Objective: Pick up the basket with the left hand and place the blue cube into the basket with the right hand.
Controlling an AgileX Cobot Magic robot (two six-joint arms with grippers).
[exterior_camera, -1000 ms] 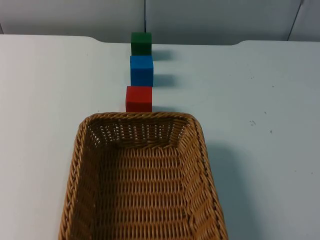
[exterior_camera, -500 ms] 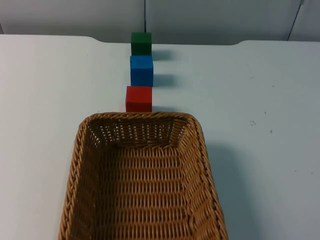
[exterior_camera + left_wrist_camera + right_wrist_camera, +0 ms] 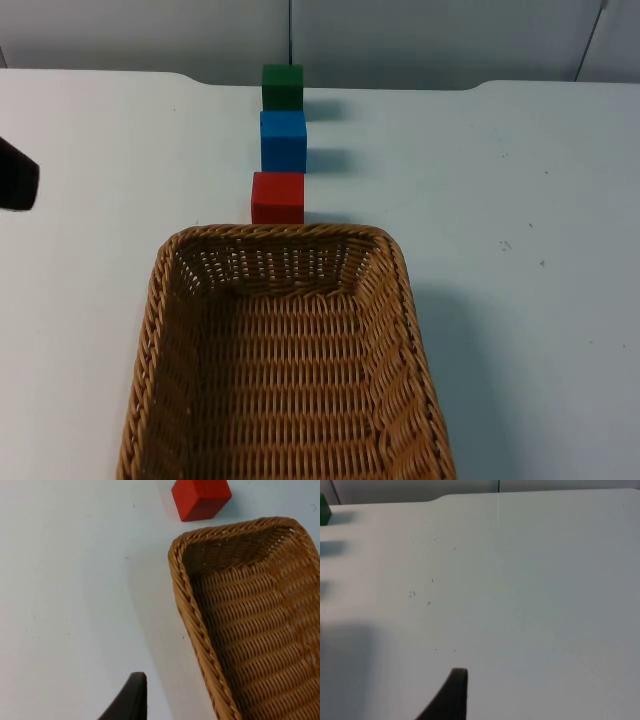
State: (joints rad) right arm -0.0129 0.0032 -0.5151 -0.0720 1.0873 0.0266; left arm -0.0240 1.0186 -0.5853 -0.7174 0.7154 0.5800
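Note the wicker basket (image 3: 285, 355) resting on the white table (image 3: 520, 300) at the near centre, its long axis running near to far and its open top facing up. It is empty. Beyond its far rim, three cubes stand in a line running away from you: the red cube (image 3: 277, 197) just beyond the rim, the blue cube (image 3: 283, 141) behind it, and the green cube (image 3: 282, 87) farthest, close to the table's far edge. The blue cube sits between its two neighbours with gaps about a cube wide, so expect room for fingers on its near and far faces; its left and right faces are free.

Observe the left gripper (image 3: 17, 177) at the left edge of the top view, well apart from the basket and holding nothing. Its wrist view looks down on the basket's far left corner and left rim (image 3: 192, 625), which suggests an approach to that rim. You cannot tell how far its fingers are parted.

The right arm waits over bare table to the right of the cubes; the right gripper's opening likewise cannot be determined. Neither pick has begun.
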